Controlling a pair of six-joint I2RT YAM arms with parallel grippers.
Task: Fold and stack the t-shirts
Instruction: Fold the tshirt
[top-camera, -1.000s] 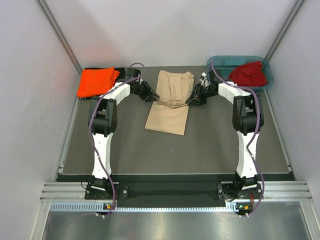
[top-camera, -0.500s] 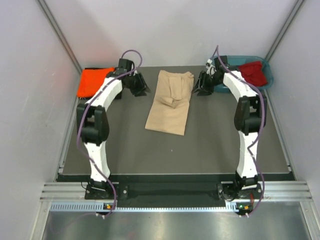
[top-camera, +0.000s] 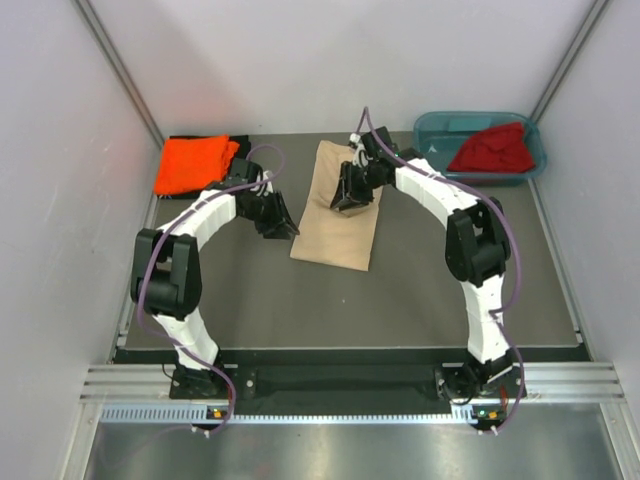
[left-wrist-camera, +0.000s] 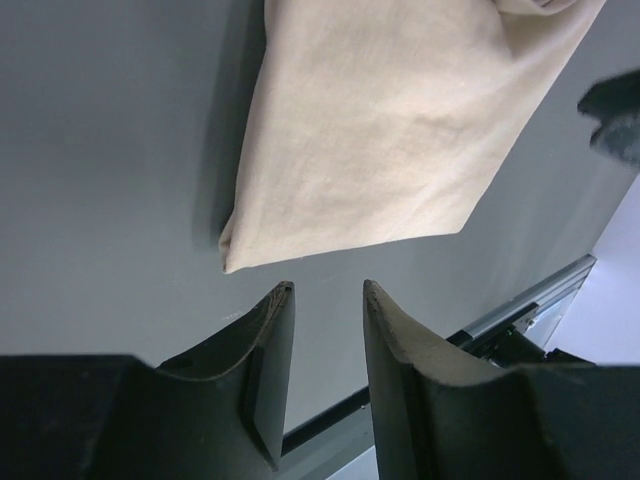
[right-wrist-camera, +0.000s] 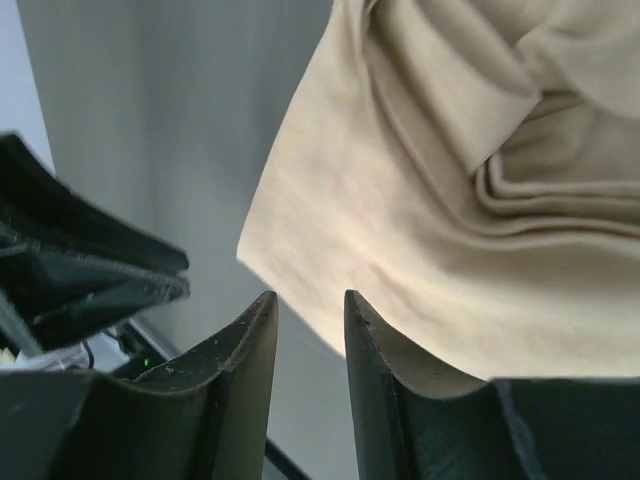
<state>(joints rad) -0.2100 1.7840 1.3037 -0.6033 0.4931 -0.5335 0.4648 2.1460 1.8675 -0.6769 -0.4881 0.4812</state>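
The beige-tan t-shirt lies folded into a long strip in the middle of the dark mat, with bunched folds at its far end. My left gripper hovers just left of the shirt's near left corner, open and empty. My right gripper hangs above the strip's far half, open with nothing between its fingers. The bright orange t-shirt lies folded at the back left on a black one. The dark red t-shirt is heaped in the tub.
The teal plastic tub stands at the back right corner. White walls close in on both sides and the back. The mat's front edge and a metal rail run in front of the arm bases.
Both grippers left the shirt's mid edges and swung out to the back. Now the left one is by the near left corner and the right one is over the shirt.
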